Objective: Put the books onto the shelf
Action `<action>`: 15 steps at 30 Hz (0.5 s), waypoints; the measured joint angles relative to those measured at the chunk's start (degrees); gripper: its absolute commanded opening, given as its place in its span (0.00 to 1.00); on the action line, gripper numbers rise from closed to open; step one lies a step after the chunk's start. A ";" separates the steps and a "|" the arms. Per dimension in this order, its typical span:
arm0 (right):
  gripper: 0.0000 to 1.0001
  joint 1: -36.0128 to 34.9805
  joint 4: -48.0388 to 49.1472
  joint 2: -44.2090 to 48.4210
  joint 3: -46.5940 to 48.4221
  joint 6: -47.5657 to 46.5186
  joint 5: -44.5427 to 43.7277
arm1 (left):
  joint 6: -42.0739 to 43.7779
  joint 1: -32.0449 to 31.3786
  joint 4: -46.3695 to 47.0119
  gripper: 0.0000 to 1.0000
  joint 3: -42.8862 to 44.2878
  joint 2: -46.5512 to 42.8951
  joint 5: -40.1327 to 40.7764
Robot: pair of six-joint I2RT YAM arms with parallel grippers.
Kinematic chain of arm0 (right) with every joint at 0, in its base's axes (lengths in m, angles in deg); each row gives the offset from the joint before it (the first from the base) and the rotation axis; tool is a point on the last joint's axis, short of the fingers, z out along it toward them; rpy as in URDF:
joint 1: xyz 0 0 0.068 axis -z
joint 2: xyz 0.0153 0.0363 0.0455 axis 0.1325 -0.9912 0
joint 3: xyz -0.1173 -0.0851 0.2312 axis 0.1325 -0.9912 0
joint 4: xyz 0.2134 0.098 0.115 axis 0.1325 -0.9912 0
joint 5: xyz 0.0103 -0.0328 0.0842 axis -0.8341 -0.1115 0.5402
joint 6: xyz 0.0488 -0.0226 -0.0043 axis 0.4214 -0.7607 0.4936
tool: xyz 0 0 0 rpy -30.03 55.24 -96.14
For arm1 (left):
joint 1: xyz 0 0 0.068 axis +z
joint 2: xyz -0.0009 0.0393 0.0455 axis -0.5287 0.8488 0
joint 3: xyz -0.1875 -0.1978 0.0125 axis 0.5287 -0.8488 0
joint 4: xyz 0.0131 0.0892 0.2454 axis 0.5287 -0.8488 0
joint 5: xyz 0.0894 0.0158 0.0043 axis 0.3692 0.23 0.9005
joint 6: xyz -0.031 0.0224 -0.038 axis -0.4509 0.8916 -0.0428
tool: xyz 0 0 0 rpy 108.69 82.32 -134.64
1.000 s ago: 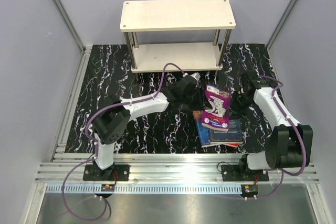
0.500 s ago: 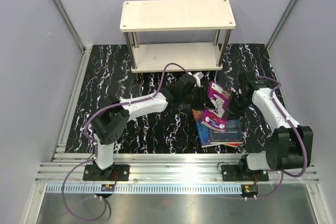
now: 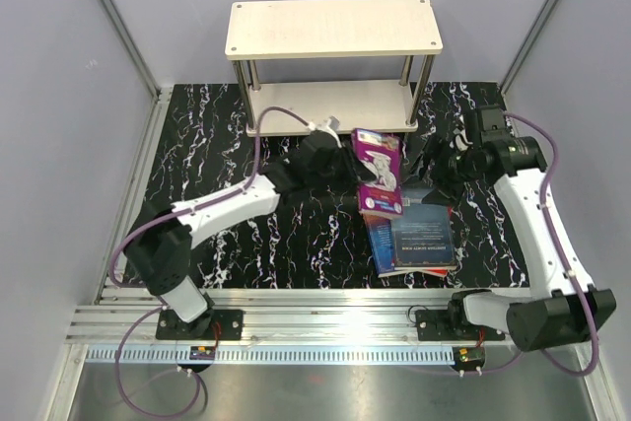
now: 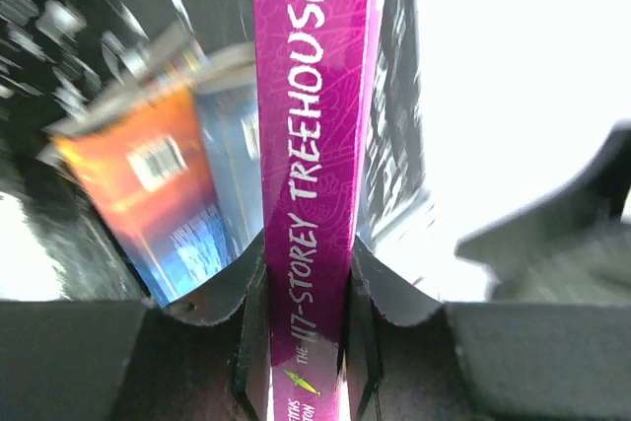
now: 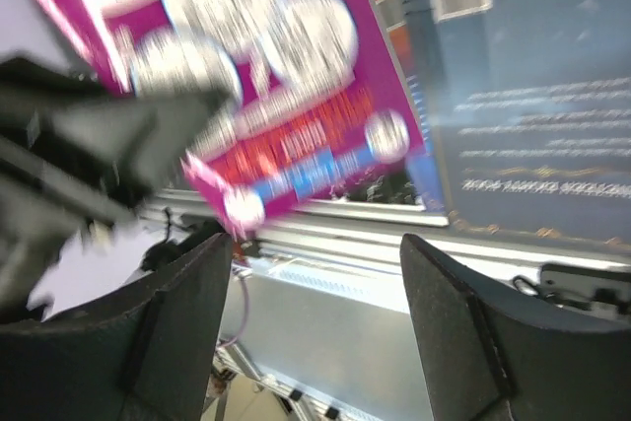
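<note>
My left gripper [image 3: 345, 167] is shut on the spine of a purple "Treehouse" book [image 3: 378, 173], which it holds on edge above the table, just in front of the shelf [image 3: 333, 29]. In the left wrist view the spine [image 4: 311, 145] stands clamped between both fingers of that gripper [image 4: 306, 342]. The other books lie in a stack [image 3: 422, 241] with a dark blue one on top. My right gripper [image 3: 432, 161] is open to the right of the purple book and holds nothing. In the right wrist view its fingers are spread wide around empty space [image 5: 315, 342], with the purple cover [image 5: 246, 76] beyond them.
The shelf's lower board [image 3: 330, 105] is bare, with silver posts at its corners [image 3: 412, 86]. An orange-red book [image 4: 138, 175] shows under the blue one in the stack. Grey walls enclose the black marbled table [image 3: 227, 145]; an aluminium rail [image 3: 325, 303] runs along the near edge.
The right gripper has opened, let go of the purple book and moved up. The left arm has carried the book up off the stack, toward the shelf.
</note>
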 measured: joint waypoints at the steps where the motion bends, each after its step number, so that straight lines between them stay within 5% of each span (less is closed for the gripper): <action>1: 0.77 -0.20 -0.20 1.14 0.39 0.74 1.07 | -1.01 1.40 1.36 0.00 -1.92 -1.75 0.83; 9: 0.77 -0.46 -3.39 6.10 2.67 4.44 6.27 | -10.47 10.69 17.07 0.00 -12.70 -2.67 13.84; 15: 0.77 -0.48 -5.49 4.87 3.32 2.64 4.57 | -18.99 14.16 32.76 0.00 -9.77 9.77 22.12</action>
